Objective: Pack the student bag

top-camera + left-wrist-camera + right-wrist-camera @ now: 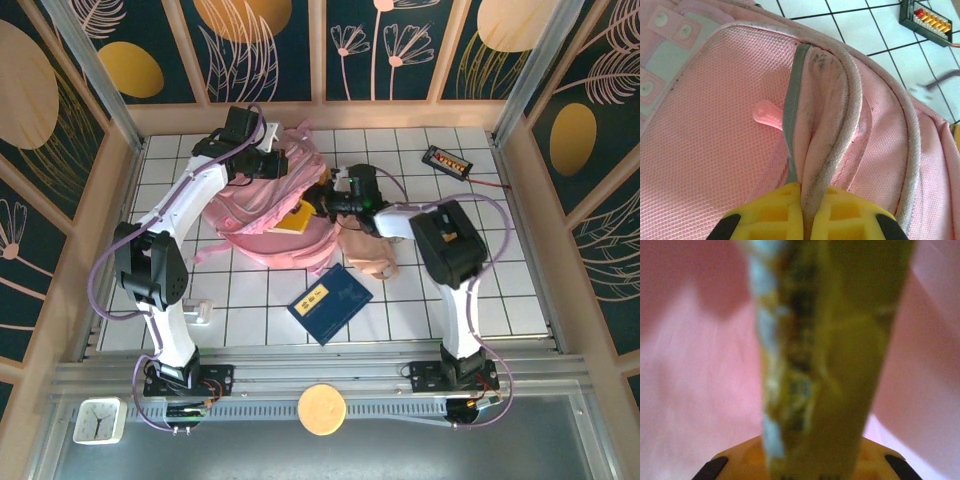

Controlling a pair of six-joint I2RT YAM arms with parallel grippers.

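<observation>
While the left arm (170, 235) reaches over the student bag (262, 205), its jaws are closed on a fold of the bag's rim. In the left wrist view, the yellow fingers (772, 212) pinch a grey strip and a soiled pale piping together. The pink mesh fabric of the bag (710, 145) spreads out on both sides of the pinch, and a small pink zipper tab (765, 112) lies just left of the grey strip.

The bag lies on the white tiled tabletop (500, 290), at the far middle and a little left of centre, between the two arms. The right arm (450, 245) comes in from the right, and its jaws are clamped on a flat yellow item (294, 220) that sits at the bag's opening. In the right wrist view this item (835, 365) stands edge-on and is blurred, with pink fabric around it. I cannot tell what it is.

A blue book (330, 303) lies flat on the tabletop just near of the bag. A pinkish-beige pouch (370, 258) sits beside the bag's right near corner, partly under the right arm. A small black device (447, 160) with red and yellow parts lies near the far right corner, well apart from the bag. On the metal ledge by the arm bases are a white clock (98, 420) and a round wooden disc (321, 408).
</observation>
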